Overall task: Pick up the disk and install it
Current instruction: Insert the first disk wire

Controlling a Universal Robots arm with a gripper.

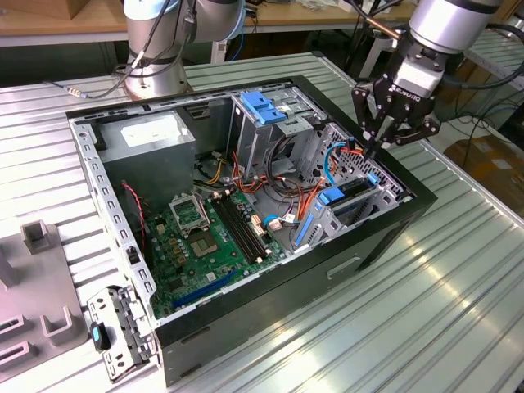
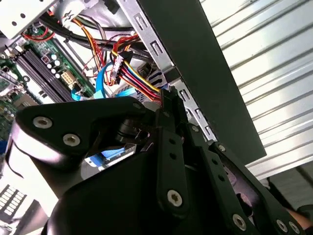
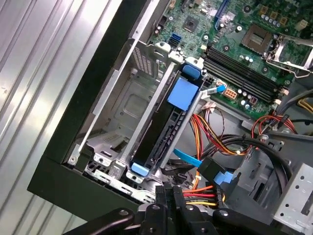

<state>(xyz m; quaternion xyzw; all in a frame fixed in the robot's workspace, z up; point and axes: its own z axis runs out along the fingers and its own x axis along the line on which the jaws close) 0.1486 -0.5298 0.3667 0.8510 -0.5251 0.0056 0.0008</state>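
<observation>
In the exterior view, the black two-fingered robot gripper [image 1: 370, 149] hangs in the upper right part of the frame. It is over the right-hand corner of the open black metal computer case [image 1: 385, 237], which lies on the ribbed silver metal counter [image 1: 458, 311]. Its fingers are drawn together to one point and there are coloured wires between them. The tip is just above the drive cage.

The disk [image 1: 356, 206], a flat silver-grey metal hard drive, is not in the gripper. It stands on its edge inside the grey cage, in the right half of the exterior view, a little below the gripper tip. In the first wrist view the disk [image 3: 164, 132] shows as a dark narrow edge with its connector strip. The blue plastic carrier rails [image 3: 183, 93] frame it, and the green motherboard [image 3: 234, 44] lies beyond. So the disk seems to sit in its slot, but whether it is pushed fully home cannot be told.

Such a drive is probably stiff and rather heavy for its size. Its smooth metal faces may slip, and it should not be knocked. The safest places to take hold seem to be the two long sides, on the blue rails or just beside them, away from the connector end. The bundle of red, yellow and orange wires [image 2: 139, 81] runs into the gripper [image 2: 171, 95], so there is little free space around it.
</observation>
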